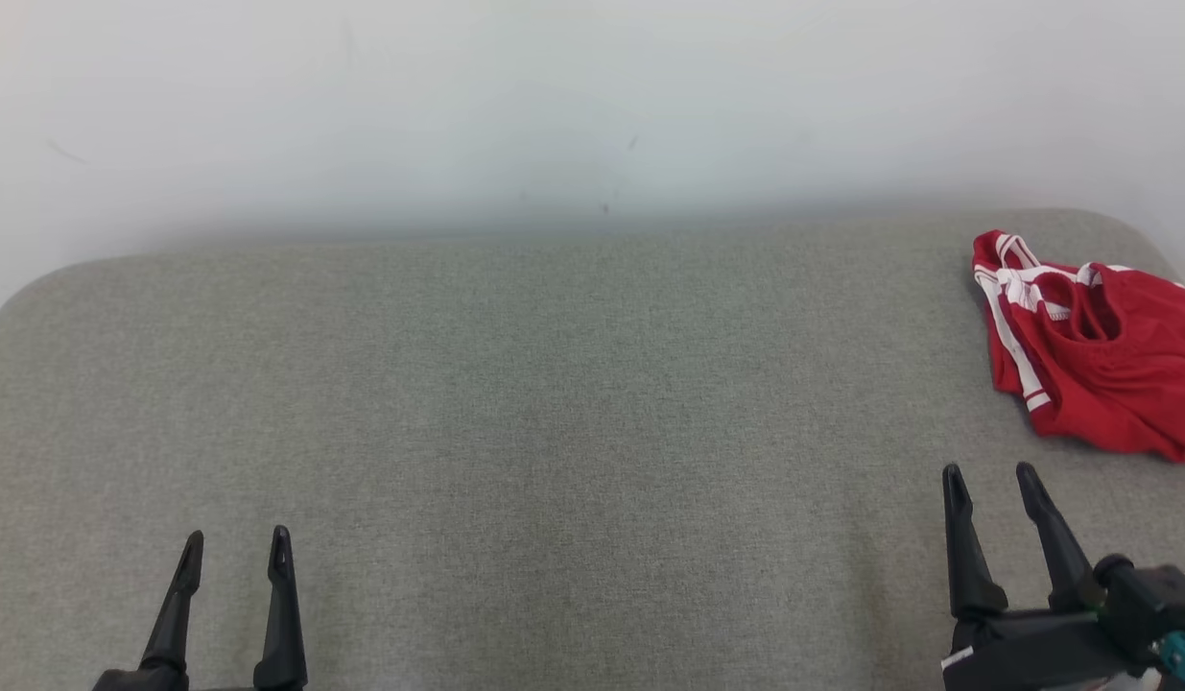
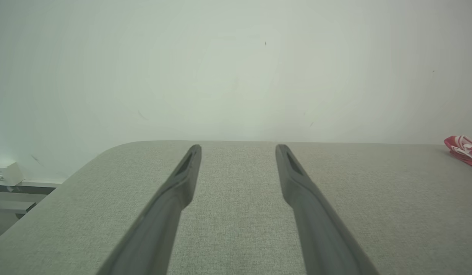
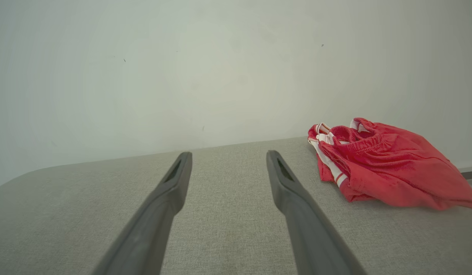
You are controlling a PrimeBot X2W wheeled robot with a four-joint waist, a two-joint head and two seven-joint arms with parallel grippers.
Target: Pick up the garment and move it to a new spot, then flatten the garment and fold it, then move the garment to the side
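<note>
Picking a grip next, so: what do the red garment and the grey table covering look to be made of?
The red garment: thin sports-type knit, probably synthetic, matte; it slumps in soft folds, with a gathered waistband and white trim. The grey table covering: woven cloth, matte; a fine weave grain shows in the wrist views. What lies under it cannot be told.

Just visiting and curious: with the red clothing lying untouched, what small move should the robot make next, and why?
Probably the right claw should reach forward and rightward to the crumpled red garment. That claw is open and empty, the garment lies just beyond it near the right edge of the table, and the left claw sits far across.
</note>
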